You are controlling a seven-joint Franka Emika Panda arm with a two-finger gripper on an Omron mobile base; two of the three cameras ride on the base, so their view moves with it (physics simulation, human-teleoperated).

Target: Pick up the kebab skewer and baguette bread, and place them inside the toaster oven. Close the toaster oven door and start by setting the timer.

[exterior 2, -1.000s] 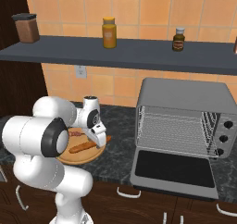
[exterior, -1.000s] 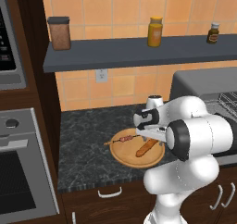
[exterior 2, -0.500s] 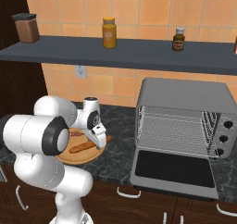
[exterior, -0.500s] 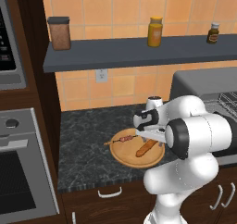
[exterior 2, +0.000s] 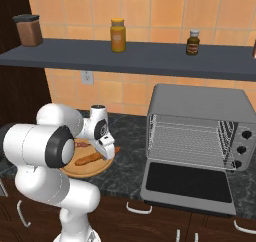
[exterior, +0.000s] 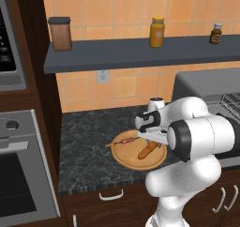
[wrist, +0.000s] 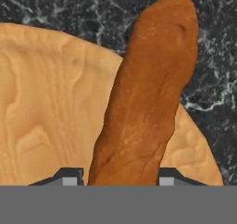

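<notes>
Orange-brown baguette bread (wrist: 146,93) sat right between the fingers (wrist: 118,179) on the wooden board (wrist: 41,102), tips hugging both its sides, so the pickup looked underway, and next would be lifting toward the toaster oven (exterior 2: 200,131).

Round wooden board (exterior: 133,159) on dark marble counter (exterior: 89,148); shelf jars (exterior: 157,32).

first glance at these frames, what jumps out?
The white arm bent low over the round wooden board on the dark counter, its gripper straddling the baguette bread. Beside the baguette lies the kebab skewer. To the right, the toaster oven stands with its door dropped open.
</notes>
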